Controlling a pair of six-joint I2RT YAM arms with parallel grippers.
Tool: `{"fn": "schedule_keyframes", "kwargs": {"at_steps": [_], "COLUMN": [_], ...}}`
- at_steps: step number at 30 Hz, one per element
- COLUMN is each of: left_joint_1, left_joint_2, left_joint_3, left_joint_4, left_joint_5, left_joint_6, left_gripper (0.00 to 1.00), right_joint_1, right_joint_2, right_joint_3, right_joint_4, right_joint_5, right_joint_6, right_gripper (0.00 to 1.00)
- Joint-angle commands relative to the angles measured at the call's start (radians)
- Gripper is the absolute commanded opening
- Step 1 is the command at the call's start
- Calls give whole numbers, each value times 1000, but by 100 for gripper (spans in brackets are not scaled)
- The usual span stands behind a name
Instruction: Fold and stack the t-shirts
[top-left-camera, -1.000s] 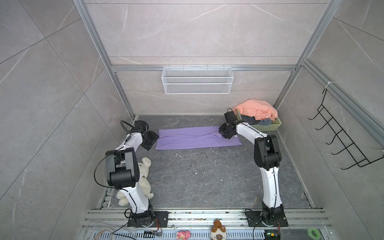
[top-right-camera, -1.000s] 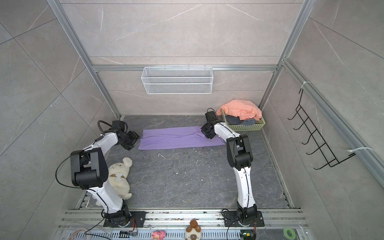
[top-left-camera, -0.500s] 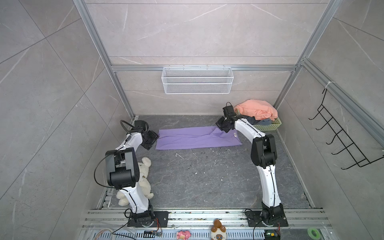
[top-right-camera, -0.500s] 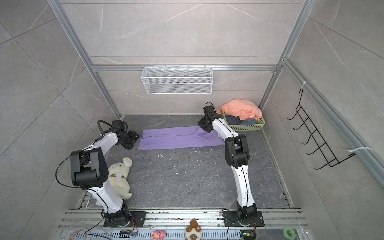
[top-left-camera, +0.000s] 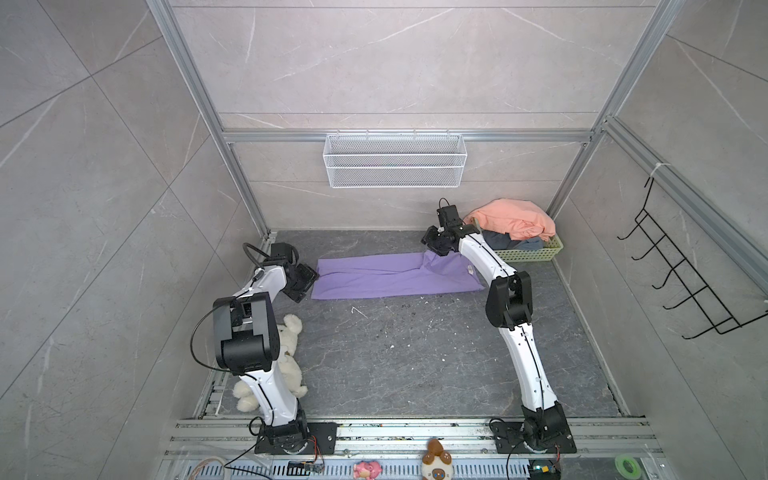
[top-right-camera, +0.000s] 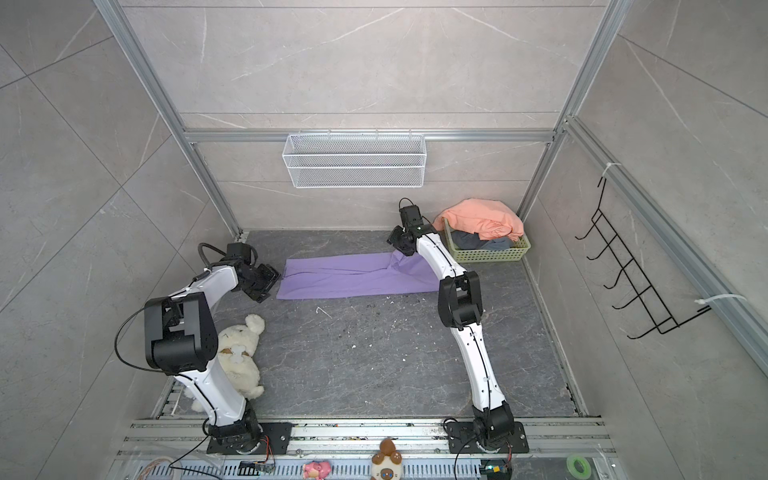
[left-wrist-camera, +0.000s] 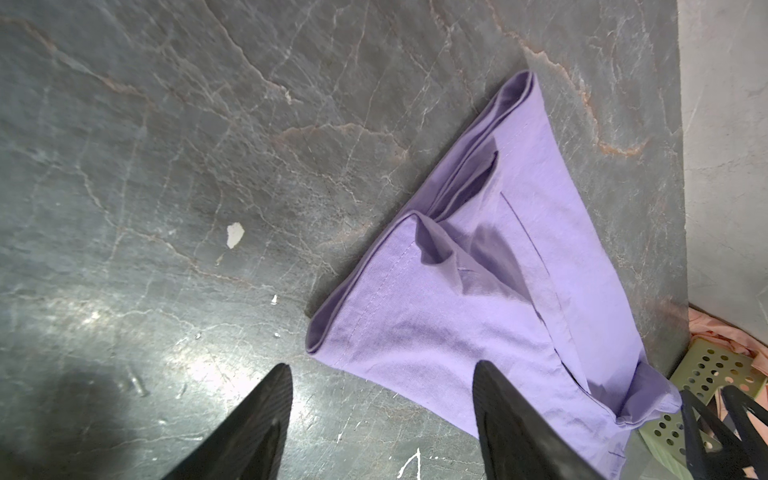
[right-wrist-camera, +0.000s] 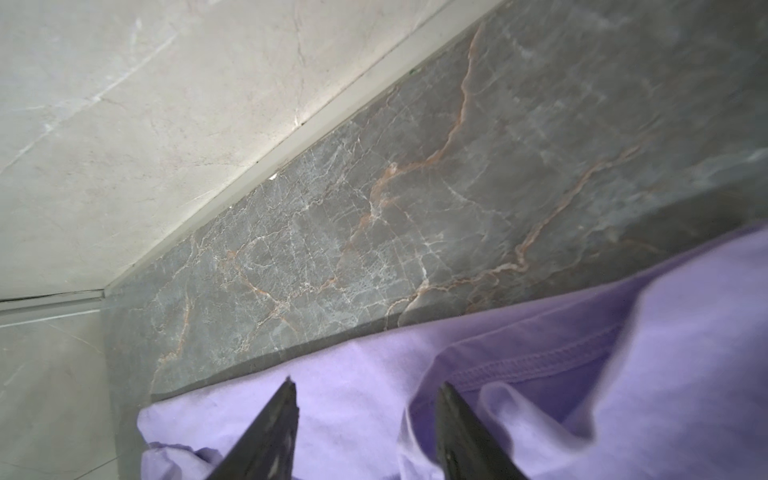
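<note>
Lilac t-shirt lies folded into a long strip near the back of the bench. Left end effector is released, jaws wide, just beside the strip's left end. Right end effector sits over the rumpled right end, jaws parted, gripping nothing. Salmon t-shirt is heaped on grey t-shirt in green basket, back right corner.

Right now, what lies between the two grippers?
The purple t-shirt, folded into a long strip, lies between the left gripper and right gripper in both top views.
</note>
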Motion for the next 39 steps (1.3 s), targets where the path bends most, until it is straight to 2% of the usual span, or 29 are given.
{"fn": "schedule_keyframes", "kwargs": {"at_steps": [1, 5, 9, 11, 13, 17, 20, 30, 35, 39], "left_joint_1": [4, 5, 5, 5, 4, 4, 5, 4, 5, 5], "left_joint_2": [2, 11, 28, 34, 36, 20, -4, -69, -80, -85], "left_joint_3": [8, 22, 38, 47, 51, 48, 35, -5, -15, -13], "left_joint_4": [26, 28, 29, 30, 29, 27, 25, 23, 23, 25], "left_joint_5": [25, 35, 49, 60, 65, 67, 66, 40, 34, 36], "left_joint_6": [-10, -6, -8, -8, -7, -1, 2, -8, -12, -14], "left_gripper": [71, 71, 71, 71, 71, 71, 71, 71, 71, 71], "right_joint_1": [12, 12, 12, 12, 16, 24, 31, 80, 85, 81], "right_joint_2": [-183, -304, -339, -330, -304, -237, -191, 76, 156, 151], "right_joint_3": [-114, -292, -422, -450, -444, -405, -377, 34, 136, 156], "right_joint_4": [50, 67, 67, 80, 80, 76, 107, -110, -160, -171], "right_joint_5": [72, 103, 103, 85, 64, 89, 95, 96, 62, 51], "right_joint_6": [-116, -94, -30, -1, 13, 51, 58, 0, 2, -27], "right_gripper": [56, 57, 56, 53, 47, 21, 16, 13, 12, 12]}}
